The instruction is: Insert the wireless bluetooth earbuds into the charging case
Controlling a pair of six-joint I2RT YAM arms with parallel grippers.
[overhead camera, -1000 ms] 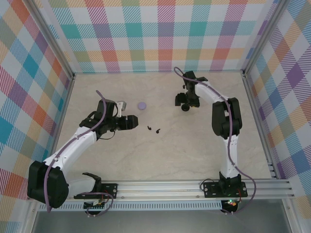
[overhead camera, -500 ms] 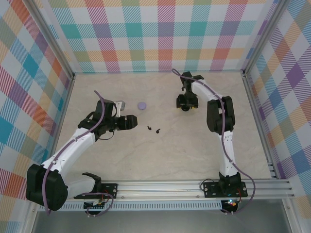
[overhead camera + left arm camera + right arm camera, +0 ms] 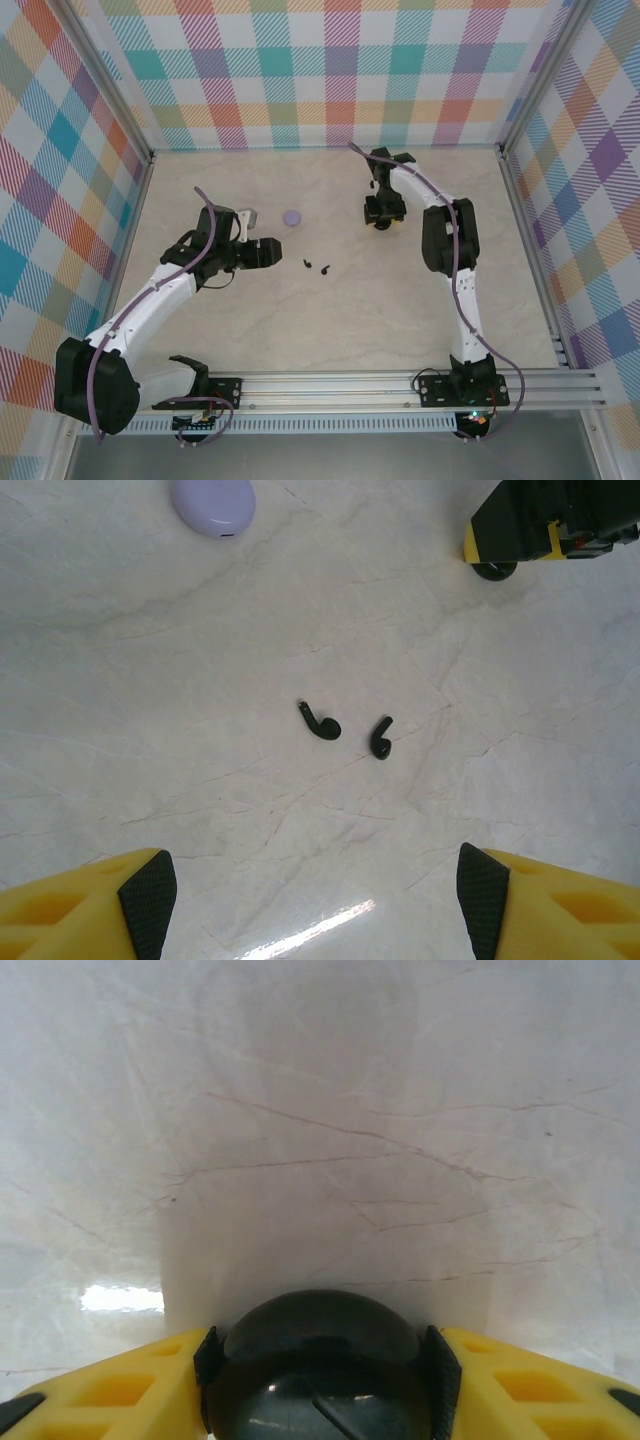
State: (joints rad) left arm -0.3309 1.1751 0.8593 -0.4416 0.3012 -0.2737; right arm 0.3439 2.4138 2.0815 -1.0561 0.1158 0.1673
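Two black wireless bluetooth earbuds [image 3: 322,723] [image 3: 380,738] lie side by side on the marble table, seen from above as small dark marks [image 3: 307,264] [image 3: 326,268]. My left gripper [image 3: 315,890] hovers open just left of them [image 3: 270,252], nothing between its fingers. A round black charging case [image 3: 320,1345] sits at the back right [image 3: 381,226]. My right gripper [image 3: 320,1360] points down over it, both pads closing in on its sides. A closed lavender charging case [image 3: 212,505] [image 3: 292,217] rests behind the earbuds.
Plaid walls enclose the table [image 3: 330,320] on three sides, with metal frame posts at the corners. A small pale bracket sits on my left wrist. The right arm's black gripper body [image 3: 545,525] shows at the top right of the left wrist view.
My right gripper has come down over the black case and is closing its fingers onto its sides. The left arm and the earbuds have stayed put.
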